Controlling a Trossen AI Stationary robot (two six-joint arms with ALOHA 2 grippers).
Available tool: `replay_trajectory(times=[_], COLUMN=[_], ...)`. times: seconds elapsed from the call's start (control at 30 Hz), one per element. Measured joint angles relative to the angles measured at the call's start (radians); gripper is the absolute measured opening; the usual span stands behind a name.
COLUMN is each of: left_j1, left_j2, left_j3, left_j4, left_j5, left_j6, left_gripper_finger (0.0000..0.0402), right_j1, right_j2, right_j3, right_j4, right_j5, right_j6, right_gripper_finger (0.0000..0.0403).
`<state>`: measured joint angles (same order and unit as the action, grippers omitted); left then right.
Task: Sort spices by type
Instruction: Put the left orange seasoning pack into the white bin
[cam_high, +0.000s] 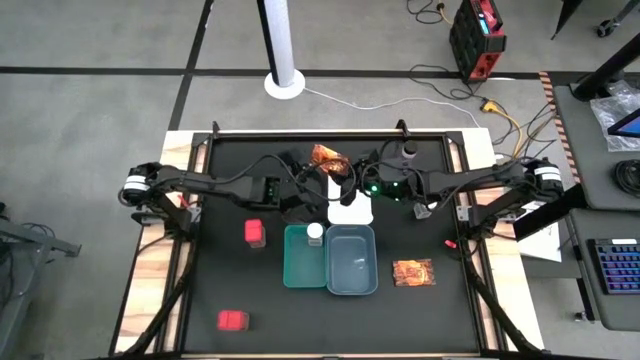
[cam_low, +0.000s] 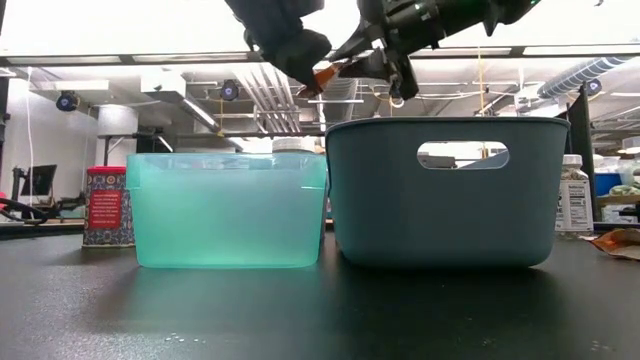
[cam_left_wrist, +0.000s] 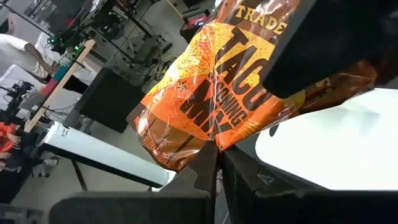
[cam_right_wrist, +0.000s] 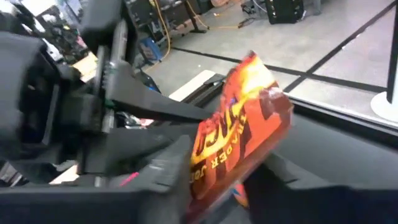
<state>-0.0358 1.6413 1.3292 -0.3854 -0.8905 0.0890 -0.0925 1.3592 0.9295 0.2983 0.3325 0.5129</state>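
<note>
- We are viewing the surface (cam_high: 240, 290) from above: both arms are reaching inward and meeting over its far middle, just beyond the white tray (cam_high: 351, 211).
- We are seeing the left gripper (cam_left_wrist: 214, 163) with its jaws clenched on the lower edge of an orange-red packet (cam_left_wrist: 211, 93), which is standing up between them, clear of the surface.
- We are seeing the right gripper (cam_right_wrist: 214, 177) pressed against the same packet (cam_right_wrist: 239, 127) from the other side; its jaws are closed on the packet's lower part, so both grippers are holding this one item in the air.
- In the level view the two grippers are meeting above the gap between the teal tray (cam_low: 230, 210) and the grey-blue tray (cam_low: 440, 190), with a sliver of orange showing between them.
- We are finding the second packet (cam_high: 413, 272) lying flat just right of the grey-blue tray.
- One red box (cam_high: 255, 232) is standing left of the teal tray; the other red box (cam_high: 232, 320) is lying well apart, near the front left.
- A white-capped jar (cam_high: 315, 234) is standing in the far end of the teal tray.
- A white bottle (cam_high: 409, 152) is standing near the far edge, behind the right arm.
</note>
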Motion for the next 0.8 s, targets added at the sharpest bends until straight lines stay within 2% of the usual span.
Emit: replay_trajectory(times=[0.1, 0.27, 0.33, 0.57, 0.8], left_j1=[0.000, 0.000, -0.001, 0.000, -0.012], left_j2=[-0.004, -0.026, -0.041, -0.119, -0.197], left_j3=[0.000, -0.001, -0.001, -0.003, -0.012], left_j4=[0.001, -0.026, -0.055, -0.237, -0.313], left_j5=[0.011, 0.073, 0.078, 0.230, 0.250], left_j6=[-0.017, -0.022, -0.021, -0.026, -0.100], left_gripper_finger=[0.0012, 0.0066, 0.0095, 0.0177, 0.0190], right_j1=[0.000, 0.000, 0.000, -0.020, -0.080], right_j2=[-0.006, -0.039, -0.058, -0.073, 0.044], right_j3=[0.001, 0.002, 0.018, 0.223, 0.490], right_j4=[-0.003, -0.058, -0.131, -0.611, -1.088], right_j5=[0.003, 0.005, 0.008, 0.008, 0.001], right_j6=[-0.019, -0.045, -0.064, -0.216, -0.379], right_gripper_finger=[0.0032, 0.0012, 0.0011, 0.0010, 0.0010])
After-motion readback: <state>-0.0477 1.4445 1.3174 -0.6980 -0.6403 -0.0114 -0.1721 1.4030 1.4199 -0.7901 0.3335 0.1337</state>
